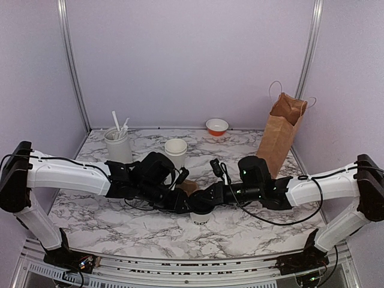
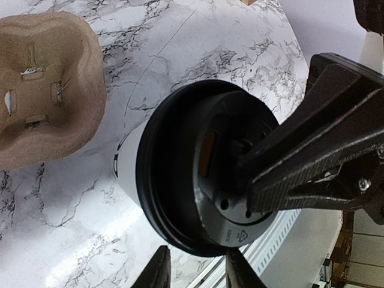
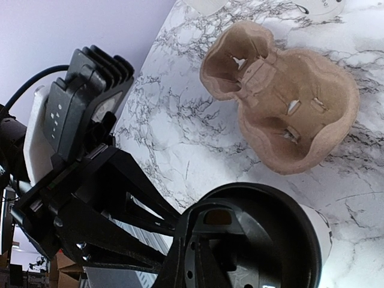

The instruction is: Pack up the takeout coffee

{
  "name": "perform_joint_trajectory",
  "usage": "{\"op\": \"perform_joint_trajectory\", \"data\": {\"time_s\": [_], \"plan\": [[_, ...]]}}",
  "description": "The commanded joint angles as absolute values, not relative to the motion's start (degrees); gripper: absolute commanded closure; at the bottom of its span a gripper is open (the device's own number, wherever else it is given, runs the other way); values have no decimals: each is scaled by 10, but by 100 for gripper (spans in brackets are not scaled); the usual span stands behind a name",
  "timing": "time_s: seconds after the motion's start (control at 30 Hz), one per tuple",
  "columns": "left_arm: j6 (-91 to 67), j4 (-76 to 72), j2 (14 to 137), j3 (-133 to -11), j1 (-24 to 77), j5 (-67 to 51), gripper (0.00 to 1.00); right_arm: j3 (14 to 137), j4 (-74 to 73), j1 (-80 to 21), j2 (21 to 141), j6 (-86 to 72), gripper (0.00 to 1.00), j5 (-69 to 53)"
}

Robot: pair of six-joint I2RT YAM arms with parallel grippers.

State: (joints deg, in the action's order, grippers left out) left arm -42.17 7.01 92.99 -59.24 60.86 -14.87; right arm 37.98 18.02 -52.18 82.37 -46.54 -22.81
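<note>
Coffee cup (image 2: 129,159) looks light, thin-walled, crushable: hold its side gently, below the lid (image 2: 180,150). Jaws spread on the left gripper (image 2: 199,273); right gripper (image 2: 249,180), nearly shut.

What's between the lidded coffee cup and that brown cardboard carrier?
Nothing but bare marble tabletop between coffee cup and carrier, shown in the left wrist view.

Left claw (image 2: 199,271) agape, right claw (image 2: 247,180) just beside it, both angled downward.
</note>
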Motion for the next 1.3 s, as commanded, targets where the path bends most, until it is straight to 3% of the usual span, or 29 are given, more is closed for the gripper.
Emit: {"op": "perform_joint_trajectory", "data": {"time_s": [0.0,0.47,1.27], "plan": [[-427,115,960,-606,602,-114,69,364,146,-527,842,-466,93,-217],[-433,141,946,-581,579,-86,71,352,155,-527,848,-470,93,-219],[-417,156,934,-646,583,-113,69,357,155,-523,850,-472,93,-219]]}}
